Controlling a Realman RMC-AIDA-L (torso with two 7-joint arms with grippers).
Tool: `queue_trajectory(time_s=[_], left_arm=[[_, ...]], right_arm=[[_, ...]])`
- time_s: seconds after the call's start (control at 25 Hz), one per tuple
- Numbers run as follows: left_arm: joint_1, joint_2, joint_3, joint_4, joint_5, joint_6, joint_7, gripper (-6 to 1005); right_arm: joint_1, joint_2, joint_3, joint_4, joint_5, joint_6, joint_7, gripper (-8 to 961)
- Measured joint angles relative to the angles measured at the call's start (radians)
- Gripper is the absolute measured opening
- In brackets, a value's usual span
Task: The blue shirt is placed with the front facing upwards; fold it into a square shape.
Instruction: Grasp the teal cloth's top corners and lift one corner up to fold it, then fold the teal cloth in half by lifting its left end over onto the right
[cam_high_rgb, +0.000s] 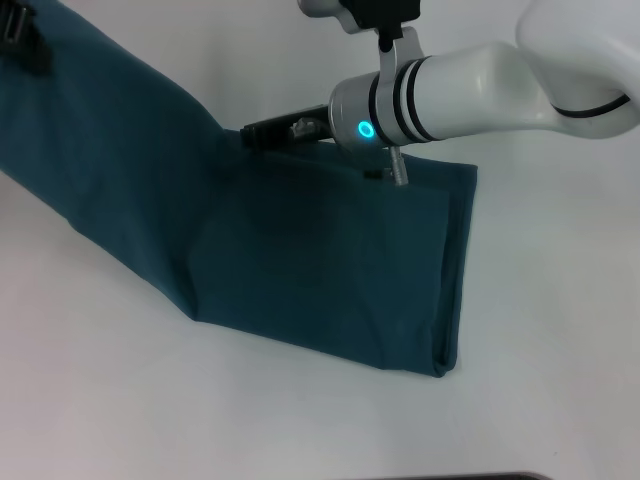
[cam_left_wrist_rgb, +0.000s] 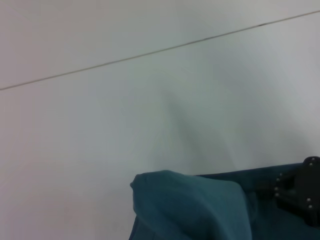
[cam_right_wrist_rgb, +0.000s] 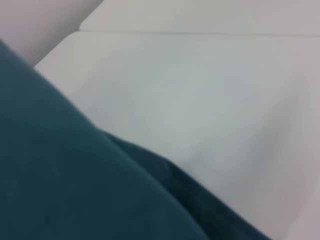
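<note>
The white, smooth table surface (cam_high_rgb: 560, 330) fills the scene and carries everything else; in the left wrist view a thin dark seam line (cam_left_wrist_rgb: 150, 51) runs across it. On it lies the blue shirt (cam_high_rgb: 320, 260), a large dark teal-blue garment of soft cotton, folded lengthwise into a long band that runs from the far left corner of the head view down toward the centre-right. Its right end is a squared, doubled-over panel with stacked layers visible along the right edge and at the near right corner; a diagonal crease marks where this panel meets the band leading off to the left. No lettering shows on the upper face. The right arm (cam_high_rgb: 480, 85), white with black rings and a lit cyan indicator, reaches in from the upper right, and the right gripper (cam_high_rgb: 262, 132) — black, pointing left — sits at the far edge of the shirt, low against the cloth; whether it is clenched on the fabric or released cannot be told. The left gripper (cam_high_rgb: 22, 40) appears only as a dark fragment at the top left corner, on the far end of the band — it grips the fabric. In the left wrist view a rounded fold of the cloth rises beside a black fitting.
</note>
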Motion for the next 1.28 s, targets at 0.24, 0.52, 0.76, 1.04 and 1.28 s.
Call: queue_trajectory(time_s=[0.24,0.52,0.76,1.04,1.28], left_arm=[[0.003,0.000,-0.003,0.001,0.000,-0.002,0.000,89],[0.000,-0.002,-0.003,-0.006,-0.001,-0.004,0.000,89],[0.000,-0.010,-0.001,-0.032,-0.002,-0.004,0.000,88],[-0.003,-0.019,0.001,-0.041,-0.012,-0.004,0.000,89],[-0.003,-0.020,0.000,-0.050,-0.024,-0.005,-0.004,88]], right_arm=[[-0.003,-0.001,0.004,-0.007,0.003,-0.018,-0.003,13],[-0.007,-0.007,0.025,-0.017,0.005,-0.111,0.025,14],[-0.008,-0.001,0.014,-0.016,0.007,-0.004,0.030,14],[-0.007,0.000,0.015,-0.023,0.007,0.020,0.030,15],[-0.003,0.000,0.014,-0.021,0.003,-0.032,0.022,16]])
